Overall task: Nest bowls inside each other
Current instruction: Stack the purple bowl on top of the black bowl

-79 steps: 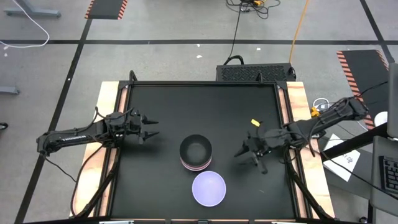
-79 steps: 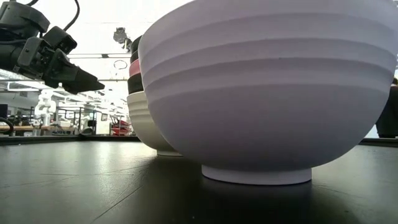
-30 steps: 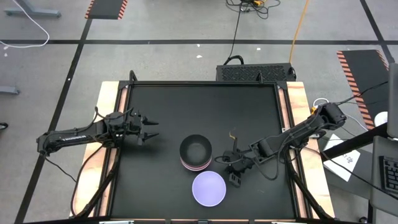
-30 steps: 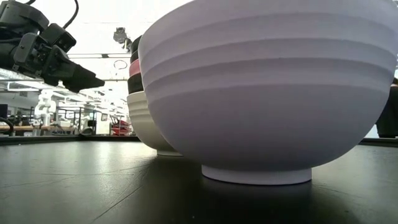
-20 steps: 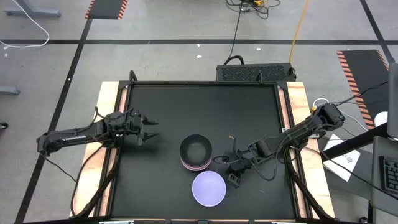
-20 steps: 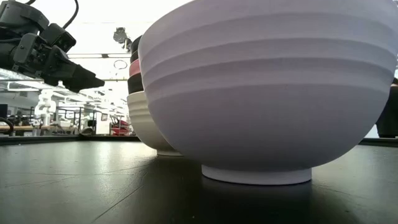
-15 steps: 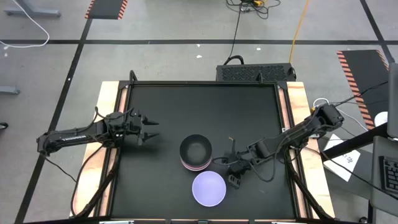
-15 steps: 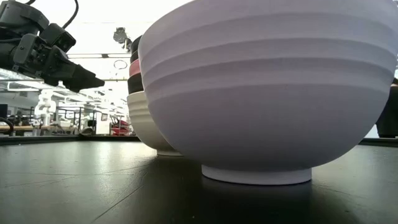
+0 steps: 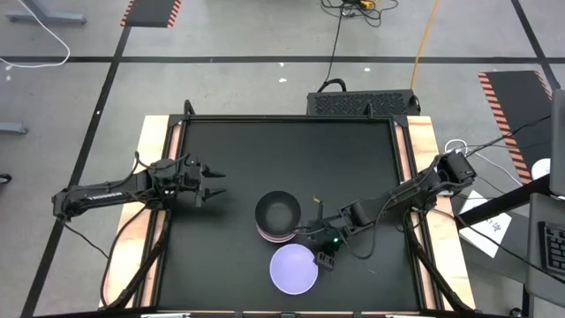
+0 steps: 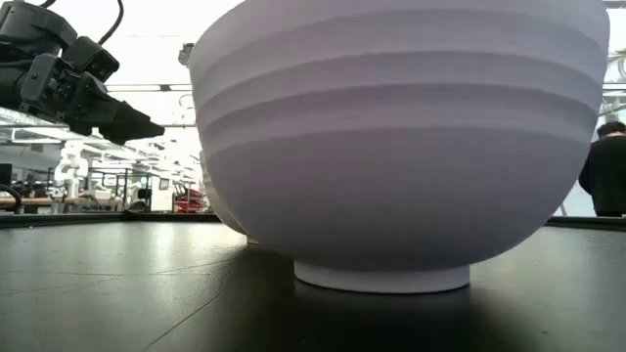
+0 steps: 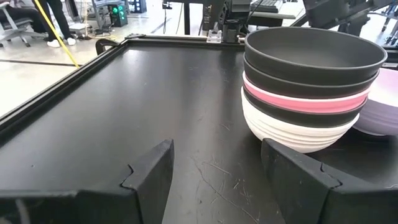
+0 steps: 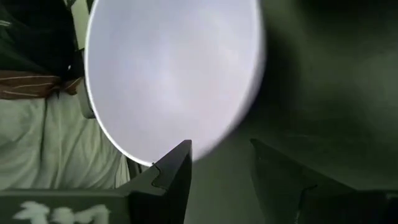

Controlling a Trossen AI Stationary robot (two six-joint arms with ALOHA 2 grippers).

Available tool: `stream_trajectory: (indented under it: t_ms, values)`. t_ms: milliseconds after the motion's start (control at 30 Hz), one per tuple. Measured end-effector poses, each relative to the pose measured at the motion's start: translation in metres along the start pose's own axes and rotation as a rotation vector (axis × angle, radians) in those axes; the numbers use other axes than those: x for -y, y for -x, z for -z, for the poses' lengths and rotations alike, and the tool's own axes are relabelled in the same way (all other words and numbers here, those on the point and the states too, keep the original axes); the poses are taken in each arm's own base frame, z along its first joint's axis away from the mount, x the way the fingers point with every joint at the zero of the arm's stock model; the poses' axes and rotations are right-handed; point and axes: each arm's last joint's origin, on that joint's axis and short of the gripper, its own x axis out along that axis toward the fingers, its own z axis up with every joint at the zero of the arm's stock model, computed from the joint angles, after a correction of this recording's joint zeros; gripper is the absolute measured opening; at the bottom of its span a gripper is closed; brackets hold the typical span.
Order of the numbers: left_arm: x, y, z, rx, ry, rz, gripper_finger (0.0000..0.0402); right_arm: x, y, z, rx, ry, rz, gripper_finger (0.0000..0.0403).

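A pale lavender bowl (image 9: 292,271) stands upright on its foot near the table's front edge; it fills the low view (image 10: 391,147). Just behind it stands a nested stack (image 9: 278,214): black bowls on top, a pink one, a white one at the bottom (image 11: 308,87). My right gripper (image 9: 320,251) is open, low at the lavender bowl's right far rim. In its wrist view (image 12: 221,146) one finger stands over the bowl's inside (image 12: 168,74) and one over the table. My left gripper (image 9: 216,181) is open and empty, above the table left of the stack (image 11: 214,155). My right gripper has the lavender bowl's rim (image 12: 208,146) between its open fingers, at the bowl's right far side. One finger (image 12: 174,168) is over the inside, the other (image 12: 273,171) outside. It comes slanting down from the table's right. The bowl stands on the table; which finger touches it I cannot tell.
The black table top has a raised frame (image 9: 399,177). The far half (image 9: 282,150) and the left near part (image 9: 212,256) are bare. A person (image 10: 599,166) shows beyond the table in the low view.
My right gripper has gone toward the table's left and near edge, down to the lavender bowl's rim. The lavender bowl has slid a little toward the table's left, staying upright. The stack has not moved.
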Motion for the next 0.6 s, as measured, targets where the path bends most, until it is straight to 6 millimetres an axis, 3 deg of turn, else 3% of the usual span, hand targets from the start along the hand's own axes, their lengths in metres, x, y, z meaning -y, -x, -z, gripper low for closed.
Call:
stream_trajectory:
  t_ms: [233,600]
  values:
    - [0.000,0.000,0.001,-0.006,-0.004,0.001,0.0246,-0.013,0.001,-0.011,0.011,0.065,-0.040,0.0146]
    - [0.000,0.000,0.001,-0.008,-0.021,0.002,0.0246,-0.002,0.005,-0.022,0.031,-0.038,-0.023,0.0146]
